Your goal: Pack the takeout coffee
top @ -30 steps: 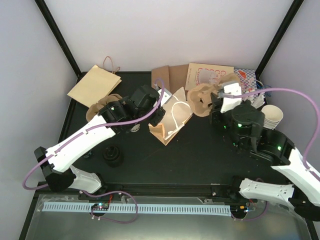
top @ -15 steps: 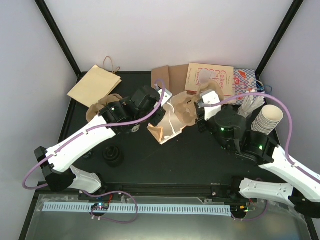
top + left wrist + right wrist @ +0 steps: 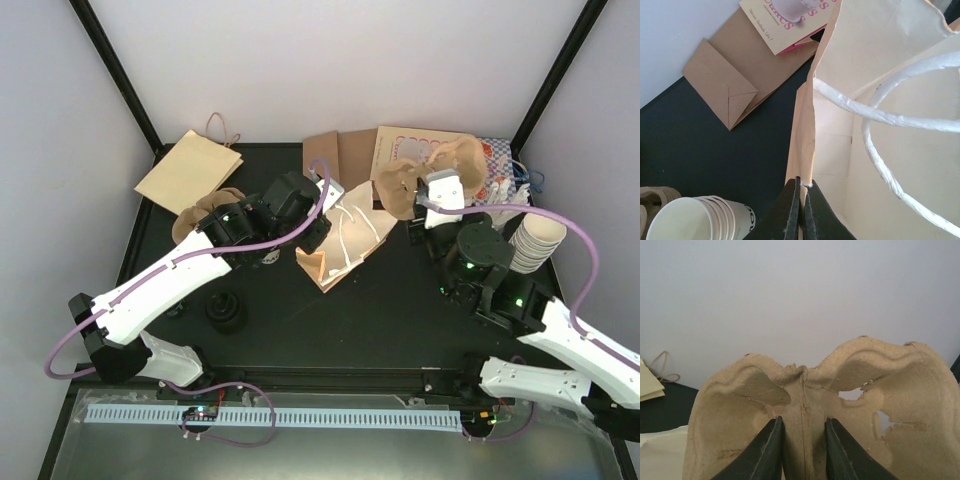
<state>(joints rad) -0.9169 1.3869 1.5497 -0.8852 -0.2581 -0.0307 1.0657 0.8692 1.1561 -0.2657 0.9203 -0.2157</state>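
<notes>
**Now: tray back off the bag, nothing packed yet**

The right gripper (image 3: 803,422), clamped on the pulp cup tray (image 3: 400,180), swung it over the open paper bag (image 3: 350,240) & then back to the far side.

The left gripper (image 3: 801,182) is pinched shut on the bag rim.

Of the takeout coffee I see only a black lid (image 3: 225,312), near-left & well apart from the bag.

Count: 2 trays incl. the second tray (image 3: 200,212), 2 white cup stacks (image 3: 535,240), 1 open bag.
</notes>
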